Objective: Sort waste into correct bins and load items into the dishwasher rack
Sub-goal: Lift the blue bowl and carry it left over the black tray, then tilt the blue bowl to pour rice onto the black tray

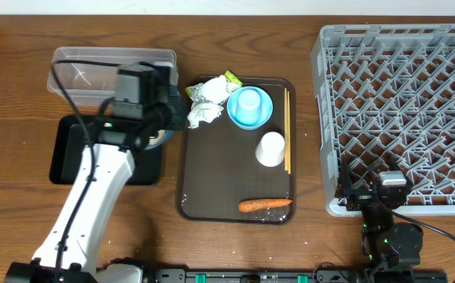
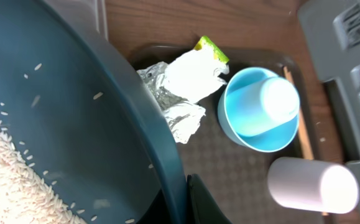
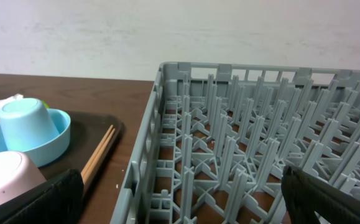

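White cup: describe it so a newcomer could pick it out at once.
Find the brown tray in the table's middle, left of the grey rack. The white cup sits in its right half, beside the chopsticks. Unlike the light-blue cup nearby, it is white and rests on bare tray, not in a saucer.

A lab-like test setup: wooden table [image 1: 15, 86], bare white wall [image 3: 167, 31].

The white left arm [image 1: 93, 196] reaches from the table's [image 1: 15, 94] front edge toward its back left, the left gripper [image 1: 158, 126] clamped on the bowl's [image 2: 105, 106] rim. The right gripper [image 1: 366, 195] sits low at the front right, jaws spread wide, empty.
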Robot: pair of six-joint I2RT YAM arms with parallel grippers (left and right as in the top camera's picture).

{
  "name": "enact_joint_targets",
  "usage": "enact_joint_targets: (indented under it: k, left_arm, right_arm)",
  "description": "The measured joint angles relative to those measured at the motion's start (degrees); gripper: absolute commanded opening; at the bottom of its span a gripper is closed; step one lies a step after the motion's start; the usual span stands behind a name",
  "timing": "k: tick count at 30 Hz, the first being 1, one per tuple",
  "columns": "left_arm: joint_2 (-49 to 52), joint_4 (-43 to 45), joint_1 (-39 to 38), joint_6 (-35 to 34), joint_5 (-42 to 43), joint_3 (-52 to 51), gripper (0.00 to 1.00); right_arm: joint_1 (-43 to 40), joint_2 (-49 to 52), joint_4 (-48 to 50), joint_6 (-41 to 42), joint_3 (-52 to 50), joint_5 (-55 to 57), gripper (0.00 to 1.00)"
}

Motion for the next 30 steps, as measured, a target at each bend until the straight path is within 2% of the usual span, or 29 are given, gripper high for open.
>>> enact_joint_targets:
  k: [15,23,30]
  left_arm:
    - [0.0,0.8,15.2,-6.4,25.2,0.0,0.06]
    - [0.0,0.7,20.2,-9.6,34.7,0.0,0.06]
    - [0.0,-1.8,26.1,-12.9,39.8,0.0,0.06]
  right_arm:
    - [0.0,0.0,0.0,0.0,0.0,0.0,0.99]
    - [0.0,0.0,0.0,0.0,0.0,0.0,0.99]
    - [0.0,0.0,0.0,0.0,0.0,0.0,0.99]
